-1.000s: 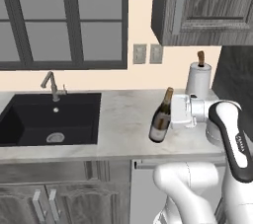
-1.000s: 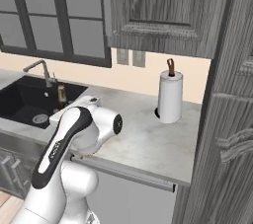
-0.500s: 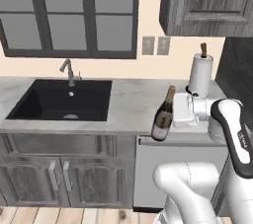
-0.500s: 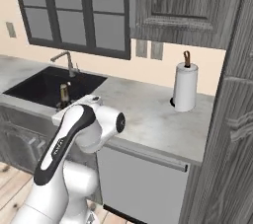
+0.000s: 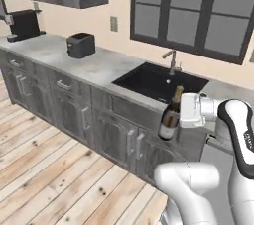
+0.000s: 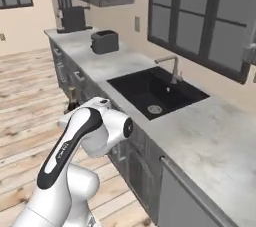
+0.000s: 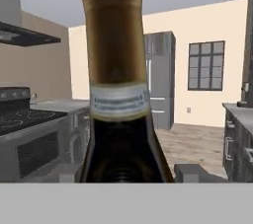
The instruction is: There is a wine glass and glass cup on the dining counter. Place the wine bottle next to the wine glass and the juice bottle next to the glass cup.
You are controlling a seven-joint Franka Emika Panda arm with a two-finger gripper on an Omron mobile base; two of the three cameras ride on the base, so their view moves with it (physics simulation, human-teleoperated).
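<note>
Arm pose: white Franka arm folded back on itself, forearm level, white hand reaching sideways with the gripper point(image 5: 179, 114) at about sink-front height in the left base view. Jaws clamped on the slim dark glass wine bottle point(image 5: 170, 115) with gold foil top and pale label, gripping it around the upper body below the neck. Bottle held in the air, upright with a slight tilt, clear of any surface, out in front of the grey cabinet fronts and over the wood plank floor point(image 5: 44, 169).

Hand view: wine bottle neck rises up the middle of the frame, gold-brown foil above, a pale band under it, dark glass shoulder at the bottom. Behind it a far beige wall, a tall grey fridge point(image 7: 159, 77) and a dark-framed window point(image 7: 205, 65).

Right base view: only the gold top and a bit of dark neck peek out past the elbow of the arm.

Behind the bottle: grey marble-look surface point(image 5: 94, 65) with inset black sink point(image 5: 161, 81) and metal faucet point(image 5: 171, 61); dark toaster point(image 5: 81, 45) further along, black coffee machine point(image 5: 24, 24) at the far end.
</note>
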